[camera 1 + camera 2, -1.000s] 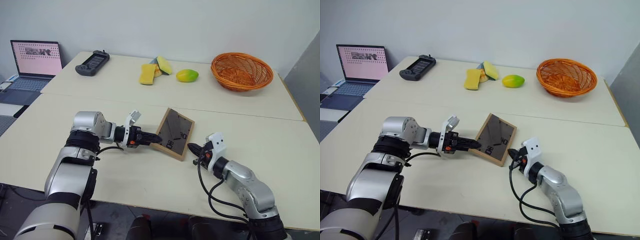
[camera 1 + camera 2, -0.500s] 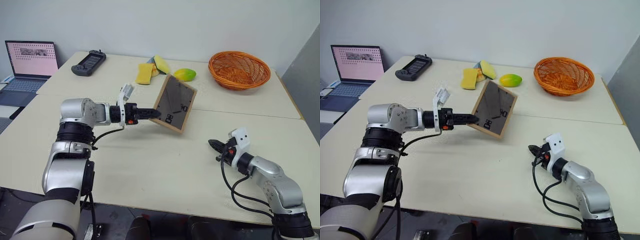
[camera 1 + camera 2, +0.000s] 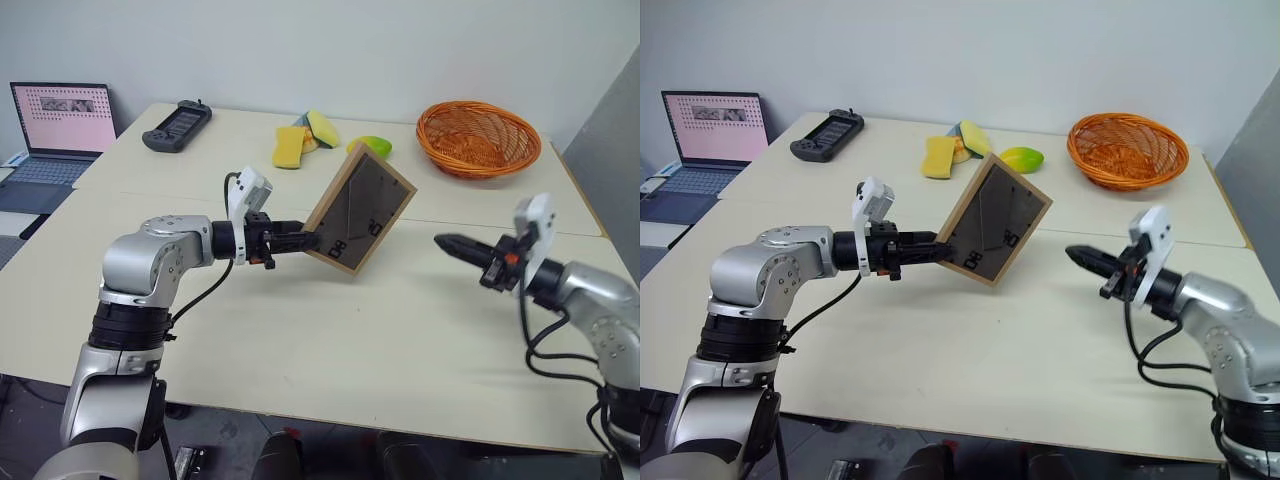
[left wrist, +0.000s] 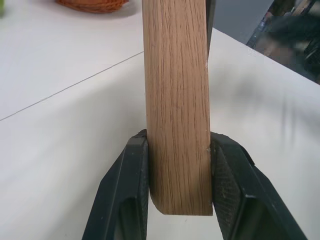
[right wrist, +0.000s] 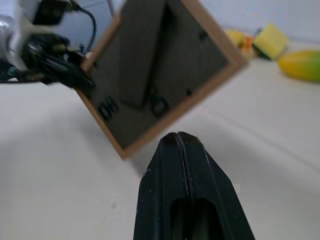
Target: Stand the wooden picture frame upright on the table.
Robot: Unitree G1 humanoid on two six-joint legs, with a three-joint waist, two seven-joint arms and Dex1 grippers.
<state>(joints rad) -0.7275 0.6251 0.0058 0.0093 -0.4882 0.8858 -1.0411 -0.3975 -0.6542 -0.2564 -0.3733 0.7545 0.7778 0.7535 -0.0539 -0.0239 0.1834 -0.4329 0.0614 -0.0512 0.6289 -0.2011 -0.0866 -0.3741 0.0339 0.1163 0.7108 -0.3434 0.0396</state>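
Pale table (image 3: 330, 340), top bare beneath. Wooden picture frame (image 3: 359, 209): airborne, tilted, grey back showing, clamped by left gripper (image 3: 305, 240). Right gripper (image 3: 447, 242): closed, empty. Standing it remains.

One wooden picture frame (image 3: 358, 210) is showing, with a single stand panel on its dark back. Two tools are showing: the left tool (image 3: 308, 238) and the right tool (image 3: 441, 241). Two bench tops are sitting side by side, the near bench (image 3: 330, 340) and a far bench (image 3: 240, 150). One orange wicker basket (image 3: 481, 140) is sitting on the far one. Two yellow sponges (image 3: 294, 147) are lying there, with one more small orange item between them that cannot be identified. One mango (image 3: 1021, 159), one black handheld controller (image 3: 179, 126) and one laptop (image 3: 58, 125) are also showing.
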